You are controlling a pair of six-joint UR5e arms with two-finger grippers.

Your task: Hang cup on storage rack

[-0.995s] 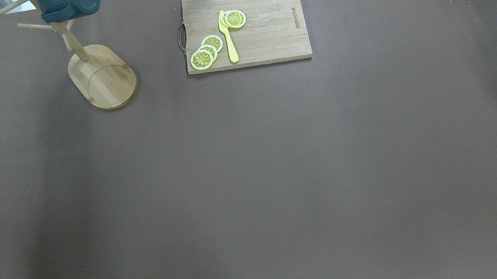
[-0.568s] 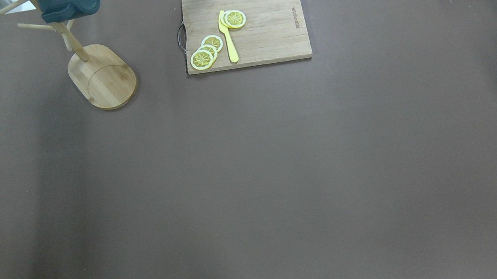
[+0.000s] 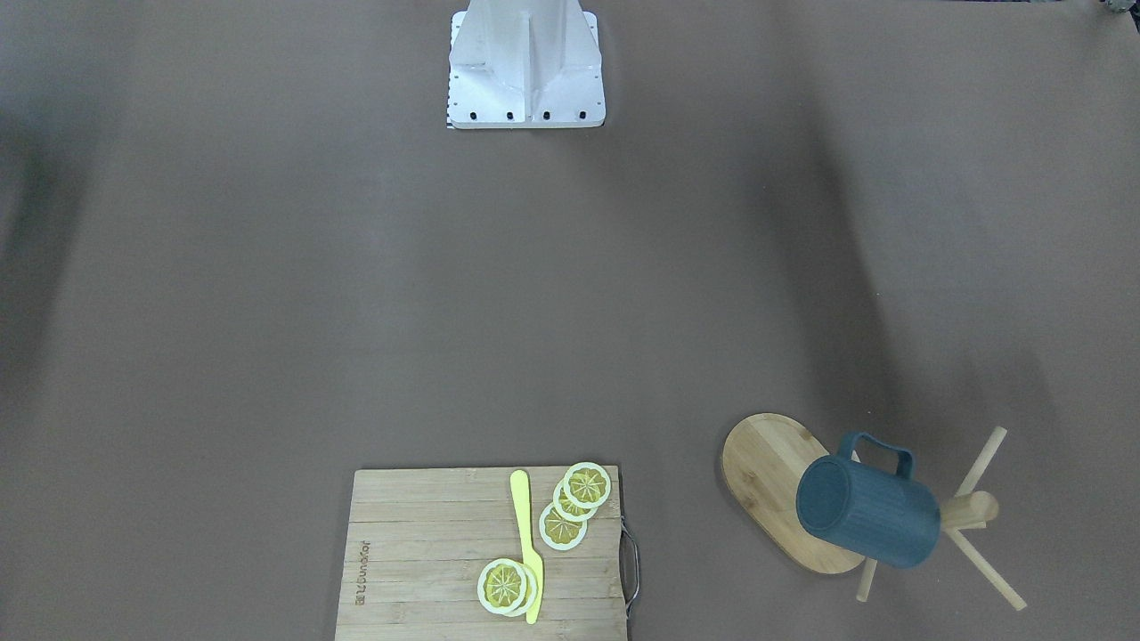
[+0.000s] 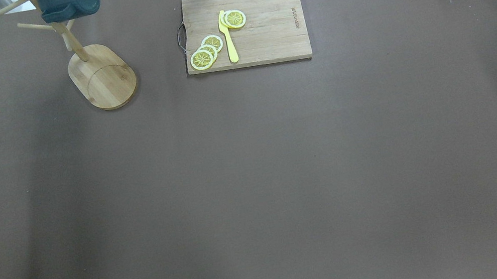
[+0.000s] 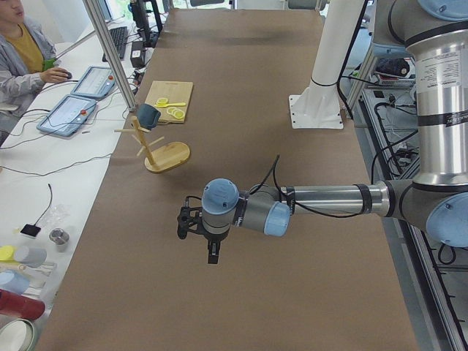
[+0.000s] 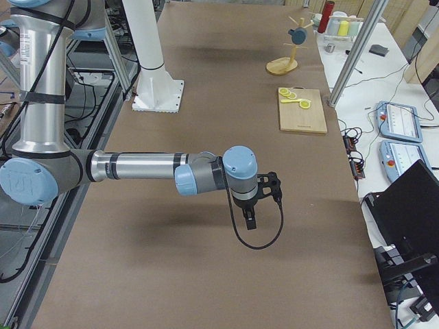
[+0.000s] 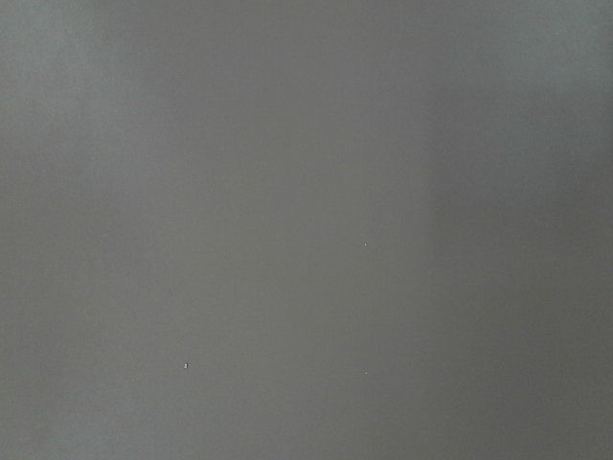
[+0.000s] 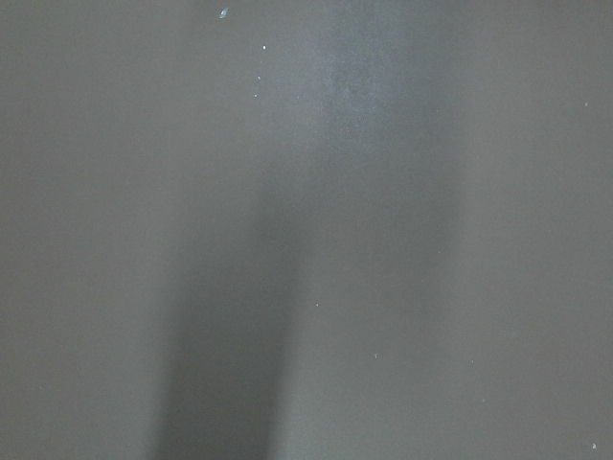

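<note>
Opening of the left gripper (image 5: pixel 187 221) and right gripper (image 6: pixel 272 186) cannot be told; the teal cup (image 3: pixel 868 512) hangs tilted on the storage rack (image 3: pixel 766 472), far left.

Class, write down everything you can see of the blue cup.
The cup is a dark teal-blue mug with faintly ribbed sides and a loop handle. It hangs high on the storage rack, tipped on its side, closed bottom towards the cutting board, handle towards the robot. Which peg bears it is hidden. Nothing else touches it.
</note>
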